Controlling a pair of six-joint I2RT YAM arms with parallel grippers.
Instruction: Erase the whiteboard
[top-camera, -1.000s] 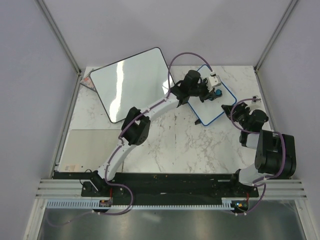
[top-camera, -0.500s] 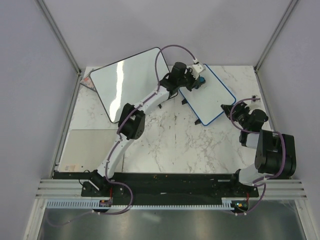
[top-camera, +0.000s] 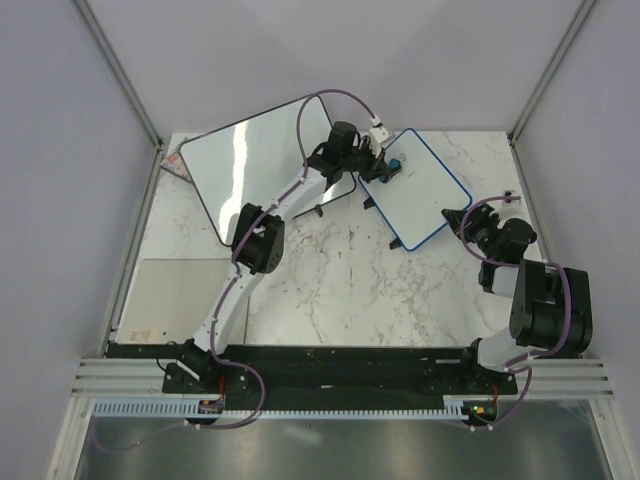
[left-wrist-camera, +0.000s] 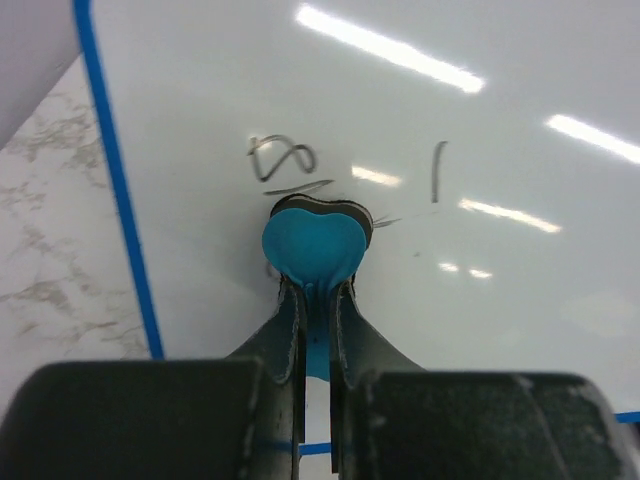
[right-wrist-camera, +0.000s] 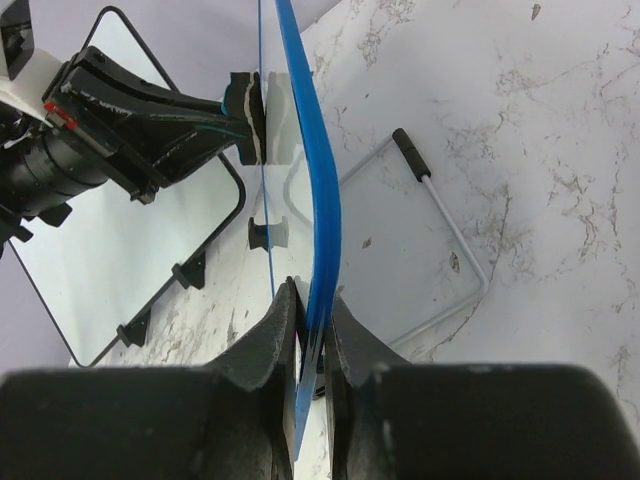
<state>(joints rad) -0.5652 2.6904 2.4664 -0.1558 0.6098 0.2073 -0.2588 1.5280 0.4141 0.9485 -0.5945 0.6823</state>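
The blue-framed whiteboard (top-camera: 425, 195) stands propped at the back right of the table. My left gripper (top-camera: 386, 166) is shut on a blue heart-shaped eraser (left-wrist-camera: 312, 243) and presses it against the board near its upper left corner. Dark scribbles (left-wrist-camera: 283, 160) and a short stroke (left-wrist-camera: 437, 168) show just beyond the eraser, near the blue frame (left-wrist-camera: 112, 180). My right gripper (top-camera: 464, 222) is shut on the board's lower right edge; in the right wrist view the blue frame (right-wrist-camera: 318, 200) runs between its jaws (right-wrist-camera: 312, 318).
A larger black-framed whiteboard (top-camera: 262, 162) leans at the back left, also in the right wrist view (right-wrist-camera: 110, 260). A grey metal plate (top-camera: 185, 292) lies at the near left. A wire stand (right-wrist-camera: 445, 225) props the blue board from behind.
My left gripper has slid the eraser across the board from its middle toward the upper left corner. The right gripper and the board have not moved.
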